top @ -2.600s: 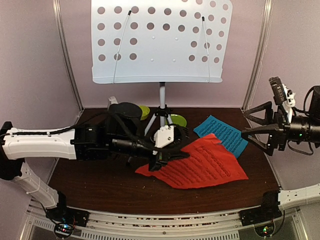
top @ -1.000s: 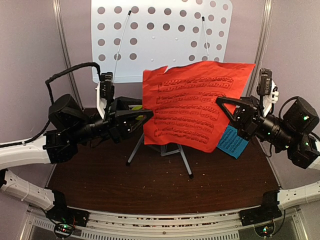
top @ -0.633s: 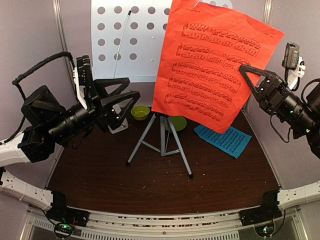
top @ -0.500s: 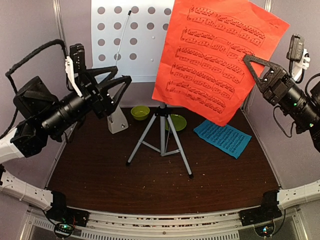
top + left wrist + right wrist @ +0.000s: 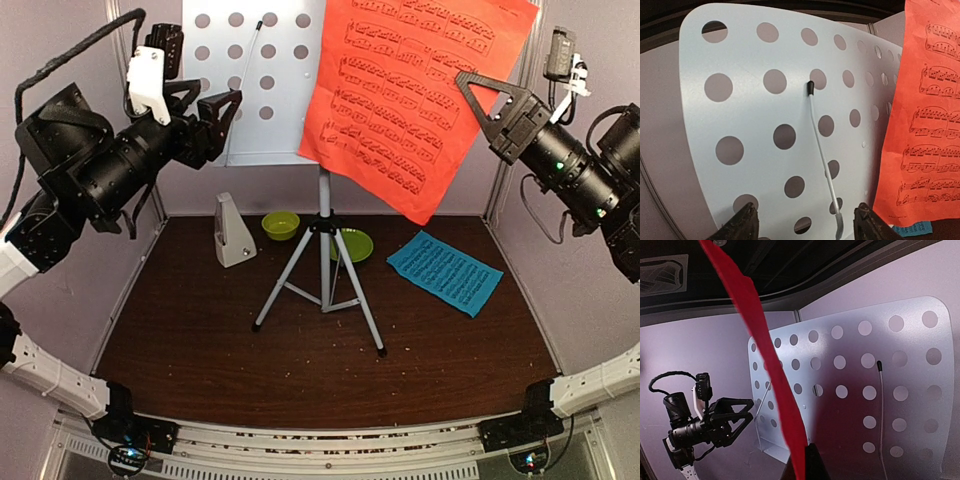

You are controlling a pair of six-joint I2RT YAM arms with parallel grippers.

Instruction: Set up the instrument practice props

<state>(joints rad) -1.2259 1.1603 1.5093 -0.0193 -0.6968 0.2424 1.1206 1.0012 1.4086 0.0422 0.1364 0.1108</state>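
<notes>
Dark brown table (image 5: 200, 330) shows in the top view and in the left wrist view's bottom right corner. Pale grey perforated music-stand desk (image 5: 255, 80) stands upright at the back. Red music sheet (image 5: 410, 90) is up in the air in front of the desk's right half and hides it from the top camera. The right wrist view gets the sheet edge-on as a thin red strip, with the desk holes clear behind. Grey folding tripod with black joints (image 5: 322, 270) carries the desk, legs spread mid-table. Right gripper (image 5: 465, 82) is clamped on the sheet's right edge. Left gripper (image 5: 805, 227) is spread wide with nothing between its fingers, facing the desk's left half, apart from the sheet. Blue music sheet (image 5: 443, 272) lies flat right of the tripod. Small whitish pyramid metronome (image 5: 233, 232) stands upright left of it. Lime-green plate (image 5: 352, 244) and lime-green bowl (image 5: 281, 224) sit behind the tripod legs, plate partly blocked. Thin wire page arm (image 5: 822, 160) lies against the desk face.
</notes>
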